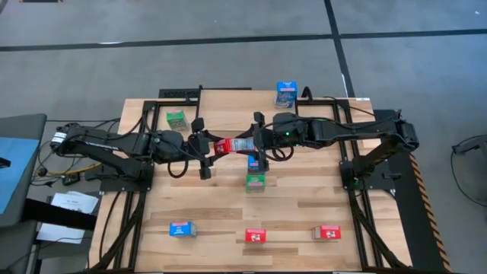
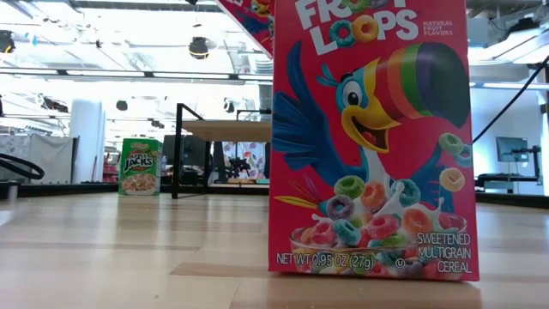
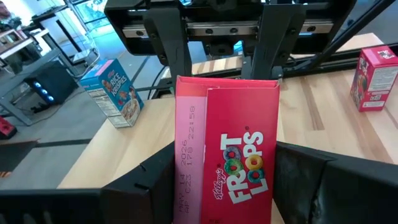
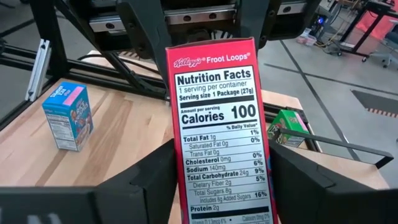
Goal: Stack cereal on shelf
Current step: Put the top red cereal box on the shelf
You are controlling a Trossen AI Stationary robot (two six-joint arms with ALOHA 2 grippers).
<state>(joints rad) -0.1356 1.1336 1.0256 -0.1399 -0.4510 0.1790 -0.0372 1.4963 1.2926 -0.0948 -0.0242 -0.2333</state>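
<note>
A red Froot Loops box (image 1: pixel 232 146) hangs above the middle of the table between my two grippers. My left gripper (image 1: pixel 215 148) is shut on its left end and my right gripper (image 1: pixel 253 144) is shut on its right end. The box fills both wrist views: the left shows its printed top end and the right shows its nutrition panel (image 4: pixel 217 137). The shelf (image 2: pixel 227 129) shows far back in the low view as a light board on black legs. A green box (image 1: pixel 256 181) and a blue box (image 1: pixel 253 161) sit just in front of my right gripper. My left gripper pinches the red box between its two fingers, one on each broad face. The fingers come level from the table's left, along the box. The box is lifted clear of the table and lies about level. My right gripper pinches the same box by its other end, with one finger at each long edge of the nutrition panel (image 4: pixel 186 186). The fingers come level from the table's right, along the box. The box spans the gap between the two grippers.
Loose boxes stand around the table: green at the far left (image 1: pixel 176 118), blue at the far edge (image 1: pixel 286 93), and blue (image 1: pixel 181 228) and two red (image 1: pixel 256 236) (image 1: pixel 326 232) along the near edge. A red box (image 2: pixel 369 137) stands close before the low camera.
</note>
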